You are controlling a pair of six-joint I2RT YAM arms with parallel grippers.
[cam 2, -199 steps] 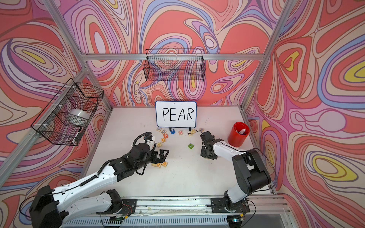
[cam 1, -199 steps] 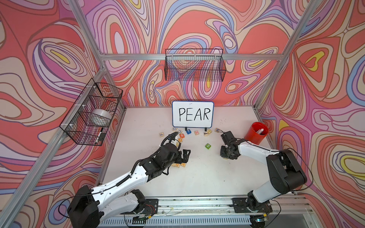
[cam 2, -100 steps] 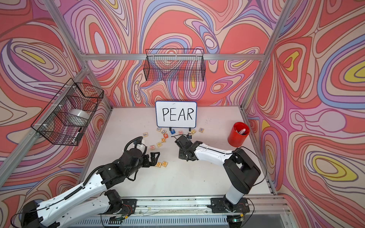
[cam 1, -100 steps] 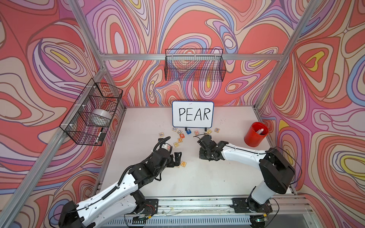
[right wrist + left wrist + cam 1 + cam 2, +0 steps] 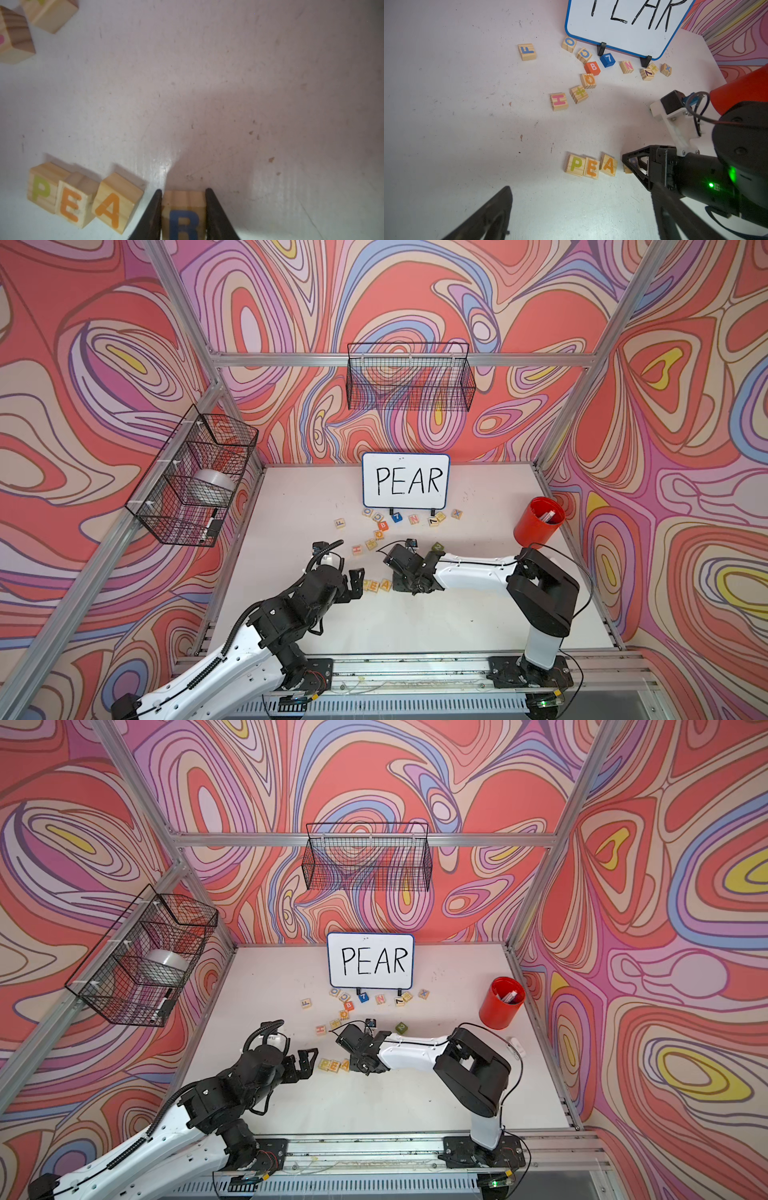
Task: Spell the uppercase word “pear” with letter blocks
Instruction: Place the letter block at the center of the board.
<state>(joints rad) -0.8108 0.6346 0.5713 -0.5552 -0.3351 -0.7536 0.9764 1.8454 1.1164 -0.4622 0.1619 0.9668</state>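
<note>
Right arm stretched low, its right hand (image 5: 183, 193) clamped tight; left hand (image 5: 356, 581) hovers opposite, fingers spread

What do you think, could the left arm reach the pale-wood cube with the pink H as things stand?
Probably yes: the left gripper hangs near the pale-wood pink-H cube, with only white tabletop between them.

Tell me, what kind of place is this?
Probably a robot lab test booth: two robot arms mounted at a white table, an aluminium frame holding patterned walls, and a whiteboard reading PEAR near letter blocks.
</note>
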